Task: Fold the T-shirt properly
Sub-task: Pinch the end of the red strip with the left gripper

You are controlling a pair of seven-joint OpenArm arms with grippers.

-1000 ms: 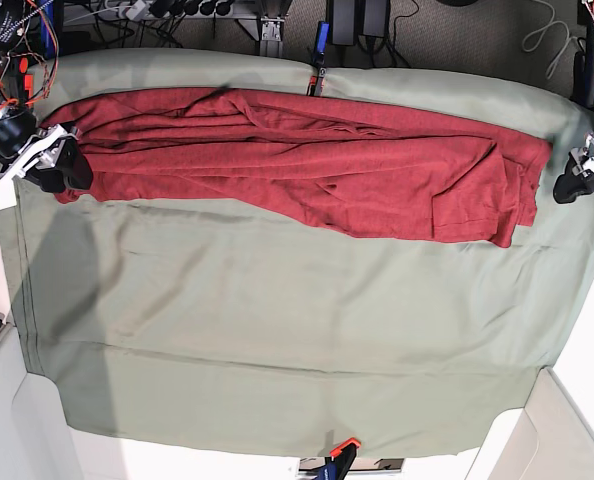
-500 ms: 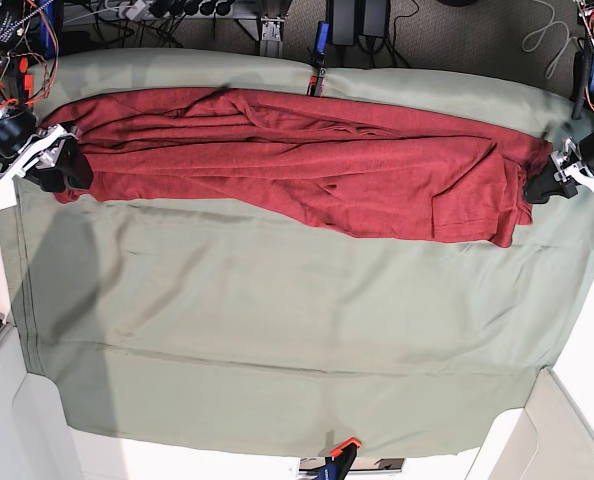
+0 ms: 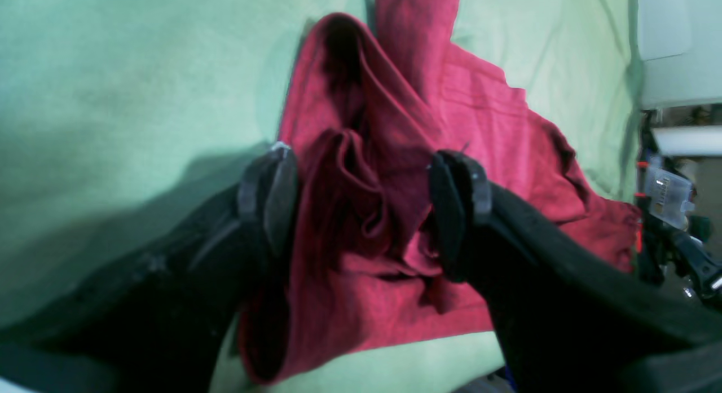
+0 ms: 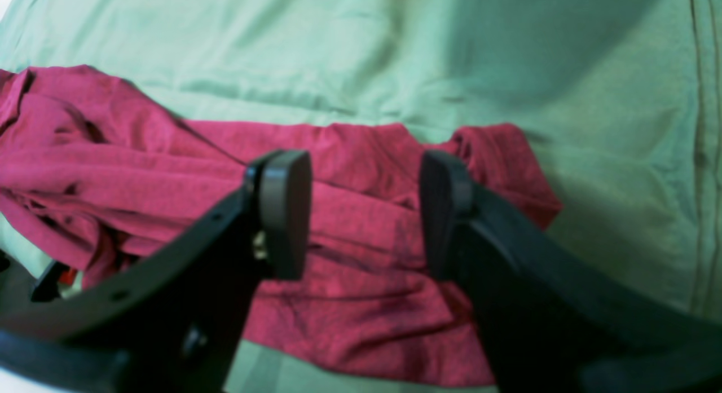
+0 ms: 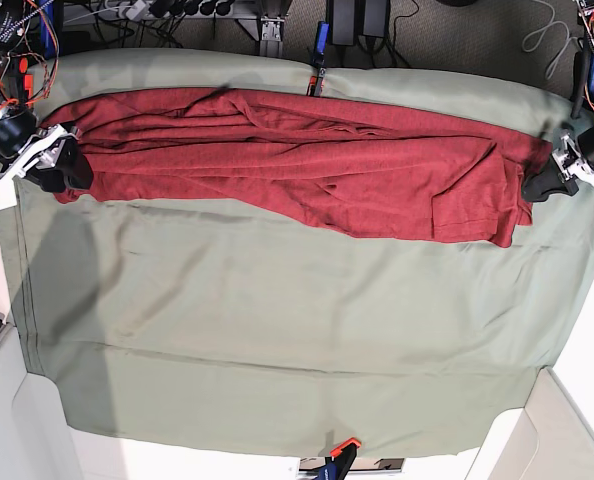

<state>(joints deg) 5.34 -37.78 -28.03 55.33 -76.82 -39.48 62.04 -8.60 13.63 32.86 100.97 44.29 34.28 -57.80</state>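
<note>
The dark red T-shirt (image 5: 307, 160) lies bunched in a long band across the far half of the sage-green table cover (image 5: 277, 330). My left gripper (image 5: 535, 184) is at the shirt's right end; in the left wrist view (image 3: 361, 207) its jaws are open, with bunched red folds (image 3: 361, 173) between them. My right gripper (image 5: 65, 165) is at the shirt's left end; in the right wrist view (image 4: 364, 212) its jaws are open, straddling the red cloth (image 4: 350, 224) at the edge. Neither pair of jaws is closed on the cloth.
Cables and electronics (image 5: 17, 50) sit beyond the table's far left corner, more gear (image 5: 352, 20) behind the far edge. An orange-and-black clamp (image 5: 339, 455) holds the cover at the near edge, another (image 5: 317, 75) at the far edge. White panels (image 5: 567, 430) flank the near corners.
My left gripper has moved inward from beside the table's right edge onto the shirt's right end. The right gripper and the shirt have stayed in place.
</note>
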